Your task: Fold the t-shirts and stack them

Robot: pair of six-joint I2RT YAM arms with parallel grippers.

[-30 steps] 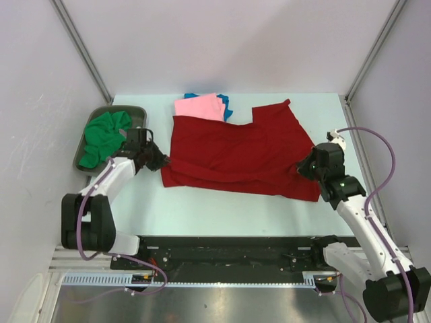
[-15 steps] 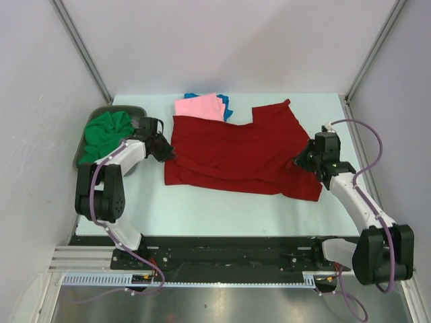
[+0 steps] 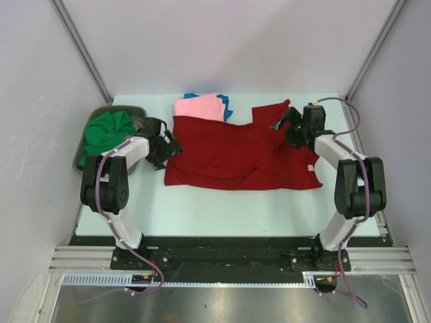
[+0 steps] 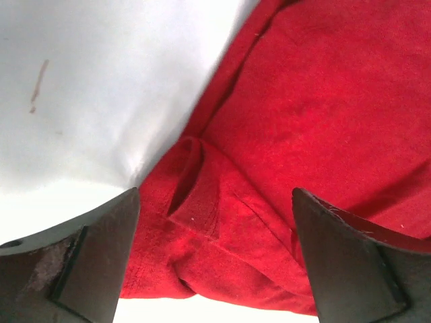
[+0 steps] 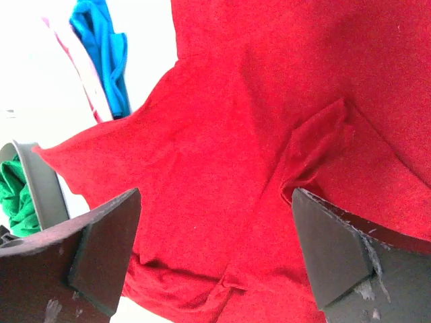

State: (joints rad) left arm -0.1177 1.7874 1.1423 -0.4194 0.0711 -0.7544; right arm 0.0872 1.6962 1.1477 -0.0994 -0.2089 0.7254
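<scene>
Cloth lies across the middle of the table point(image 3: 222, 202): the dark red shirt point(image 3: 229, 151), spread flat (rumpled at its edges). The left gripper point(image 3: 168, 148) is at its left edge and the right gripper point(image 3: 285, 128) over its far right part, both gaping and holding nothing. The pink shirt point(image 3: 199, 106) and blue shirt point(image 3: 226, 103) lie just behind it. The green shirt point(image 3: 104, 134) sits in the tray point(image 3: 132, 110).

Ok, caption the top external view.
Open left gripper and open right gripper at opposite sides of dark red t-shirt; pink t-shirt and blue t-shirt behind, green t-shirt in grey tray.
</scene>
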